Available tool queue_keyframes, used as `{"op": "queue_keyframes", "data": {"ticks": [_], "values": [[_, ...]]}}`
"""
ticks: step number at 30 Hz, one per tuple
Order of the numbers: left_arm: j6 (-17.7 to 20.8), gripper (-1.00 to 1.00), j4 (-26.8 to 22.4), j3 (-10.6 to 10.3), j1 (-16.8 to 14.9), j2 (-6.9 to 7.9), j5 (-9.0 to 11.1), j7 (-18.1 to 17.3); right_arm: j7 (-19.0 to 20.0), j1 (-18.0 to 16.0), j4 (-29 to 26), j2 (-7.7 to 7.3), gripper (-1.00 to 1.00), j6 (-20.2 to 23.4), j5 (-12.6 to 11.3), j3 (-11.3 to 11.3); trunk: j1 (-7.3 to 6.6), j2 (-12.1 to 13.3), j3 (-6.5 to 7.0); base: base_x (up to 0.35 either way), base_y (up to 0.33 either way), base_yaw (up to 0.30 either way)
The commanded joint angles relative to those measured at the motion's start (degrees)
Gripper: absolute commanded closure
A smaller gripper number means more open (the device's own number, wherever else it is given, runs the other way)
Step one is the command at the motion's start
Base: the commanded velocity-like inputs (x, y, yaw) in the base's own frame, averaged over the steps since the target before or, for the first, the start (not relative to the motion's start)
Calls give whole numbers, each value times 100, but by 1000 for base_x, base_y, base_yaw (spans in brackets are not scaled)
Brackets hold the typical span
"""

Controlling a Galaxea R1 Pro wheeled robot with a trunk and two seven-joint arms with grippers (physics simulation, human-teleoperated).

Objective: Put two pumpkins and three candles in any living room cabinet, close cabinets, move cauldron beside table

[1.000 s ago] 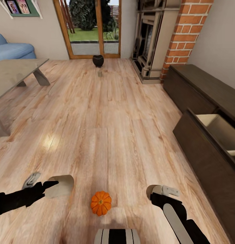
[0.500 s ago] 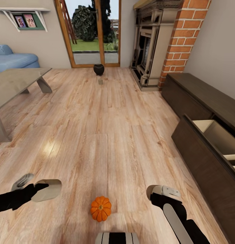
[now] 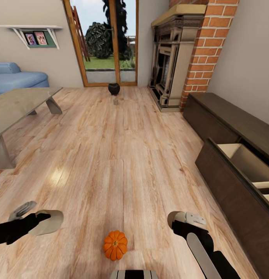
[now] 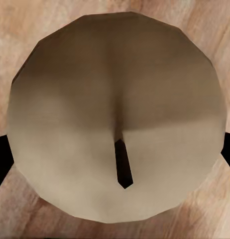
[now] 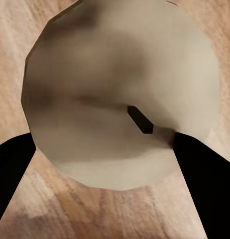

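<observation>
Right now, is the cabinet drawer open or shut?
Open: the cabinet drawer is pulled out, its pale interior showing.

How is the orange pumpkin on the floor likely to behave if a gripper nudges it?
The pumpkin looks round and ribbed, so it would probably roll across the smooth wooden floor. It sits upright on a seemingly flattish base, which may resist a light nudge. Its short stem looks too small to grasp.
</observation>
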Motion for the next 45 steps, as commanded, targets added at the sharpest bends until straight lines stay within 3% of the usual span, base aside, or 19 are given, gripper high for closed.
{"op": "queue_keyframes", "data": {"ticks": [1, 10, 17, 34, 45], "values": [[6, 100, -5, 3, -4, -3, 75, 116, -59, -4, -6, -6, 100, 11, -52, 11, -3, 0, 18, 0, 0, 0], [3, 100, -5, 1, -5, -16, 56, 225, -49, -4, 12, -6, 100, 10, -54, 14, -27, 12, 218, 0, 0, 0], [3, 100, -5, 2, -5, -19, 56, 218, -42, -4, 37, -6, 100, 10, -67, 16, -27, 12, 208, 0, 0, 0], [3, 100, -5, -3, -13, -26, 56, 218, -42, -4, 72, -15, 100, 13, -64, 16, -70, 34, 431, 0, 0, 0], [3, 100, -5, -5, -13, -28, 56, 226, -42, -4, 76, -15, 100, 12, -53, 16, -312, 476, 525, 0, 0, 0]]}}
